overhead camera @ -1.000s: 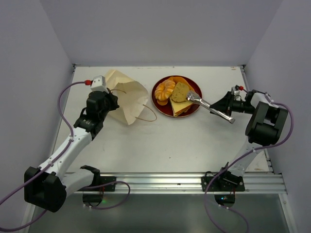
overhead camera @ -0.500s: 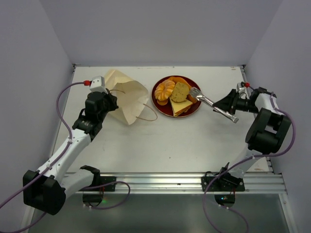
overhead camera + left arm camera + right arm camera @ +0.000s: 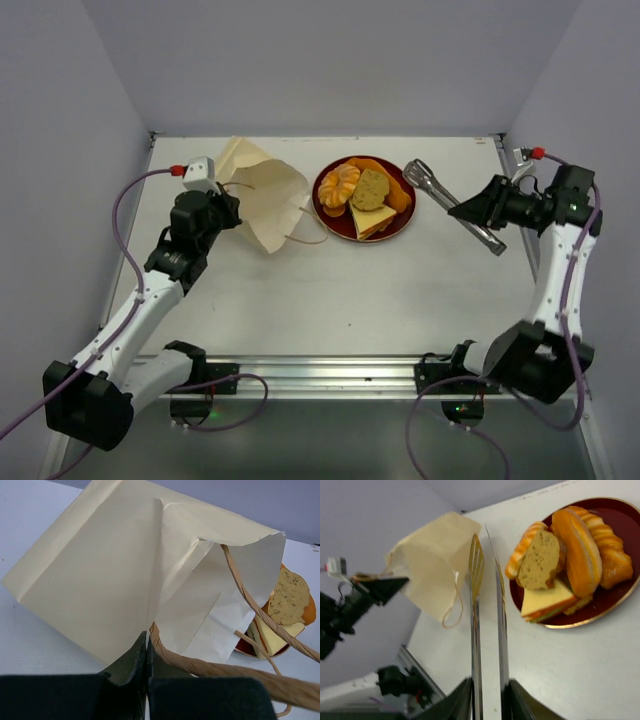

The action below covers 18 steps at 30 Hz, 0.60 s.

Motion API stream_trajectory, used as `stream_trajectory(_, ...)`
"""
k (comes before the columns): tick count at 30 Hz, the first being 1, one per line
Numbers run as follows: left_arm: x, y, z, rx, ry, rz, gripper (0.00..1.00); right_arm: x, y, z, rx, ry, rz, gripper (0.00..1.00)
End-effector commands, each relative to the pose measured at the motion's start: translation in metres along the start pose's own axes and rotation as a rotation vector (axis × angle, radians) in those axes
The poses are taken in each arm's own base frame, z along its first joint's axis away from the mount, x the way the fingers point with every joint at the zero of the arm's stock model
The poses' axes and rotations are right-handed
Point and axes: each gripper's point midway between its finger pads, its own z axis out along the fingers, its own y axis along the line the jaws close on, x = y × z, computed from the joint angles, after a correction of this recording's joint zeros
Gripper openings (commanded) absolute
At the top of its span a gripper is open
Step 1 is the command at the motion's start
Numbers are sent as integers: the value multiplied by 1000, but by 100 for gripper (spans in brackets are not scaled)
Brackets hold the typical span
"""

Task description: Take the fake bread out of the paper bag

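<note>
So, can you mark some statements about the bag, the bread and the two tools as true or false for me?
1. The fake bread lies on the red plate, right of the paper bag in the top view. True.
2. The left tool is open and apart from the paper bag. False: it is shut on the bag's edge, beside a cord handle.
3. The right tool holds metal tongs. True.
4. The metal tongs grip a piece of bread. False: they hold nothing and are off the plate, to its right.
</note>
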Motion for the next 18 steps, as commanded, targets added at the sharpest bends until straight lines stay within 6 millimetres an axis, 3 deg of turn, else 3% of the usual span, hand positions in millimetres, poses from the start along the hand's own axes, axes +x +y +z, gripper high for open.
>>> stream_trajectory(1, -12, -3, -6, 32, -35, 36, 0, 1, 42, -26, 85, -148, -434, 35)
stream_trajectory(2, -11, -4, -6, 39, -33, 37, 0, -3, 53, -35, 145, -217, -508, 25)
stream_trajectory(4, -10, -5, -9, 50, -32, 38, 0, -5, 62, -40, 162, -257, -511, 16)
stream_trajectory(5, -10, -5, -10, 53, -35, 39, 0, -6, 61, -41, 180, -265, -511, 8)
stream_trajectory(7, -11, -6, -12, 62, -37, 39, 0, -8, 53, -41, 212, -270, -482, 3)
stream_trajectory(10, -10, -9, -15, 81, -33, 45, 0, -16, 18, -43, 346, -281, -468, 1)
stream_trajectory(15, -7, -10, -20, 97, -31, 63, 0, -23, -72, -48, 623, -253, -504, 1)
stream_trajectory(18, -4, -9, -21, 106, -28, 77, 0, -20, -112, -45, 698, -215, -555, 4)
